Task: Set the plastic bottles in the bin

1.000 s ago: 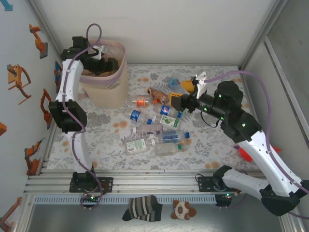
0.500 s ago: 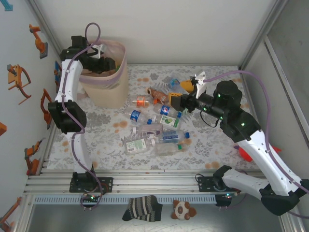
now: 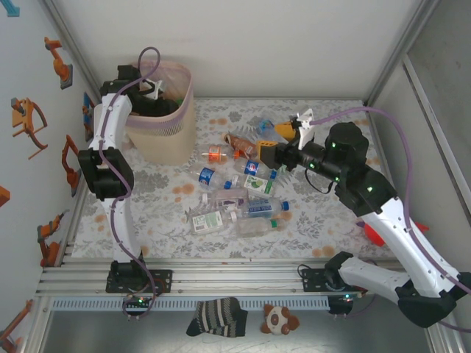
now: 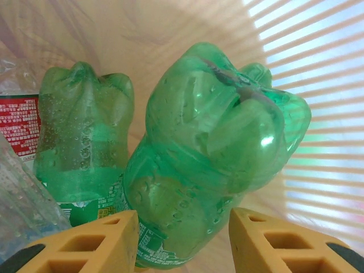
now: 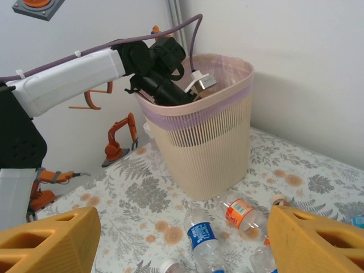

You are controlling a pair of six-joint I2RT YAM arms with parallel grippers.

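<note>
The job looks partly done. At the far left corner of the desk, the tall beige ribbed plastic bin, lined with a pink bag, holds at least two crushed green plastic bottles and a clear red-labelled bottle. About ten clear crushed bottles lie mid-desk. The left tool is inside the bin, its jaws half-spread beside a green bottle; I cannot tell whether it grips. The right tool hangs wide and empty.

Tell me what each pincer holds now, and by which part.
Right pincer: nothing. Left pincer: a green bottle sits between its jaws; a grip cannot be told.
</note>
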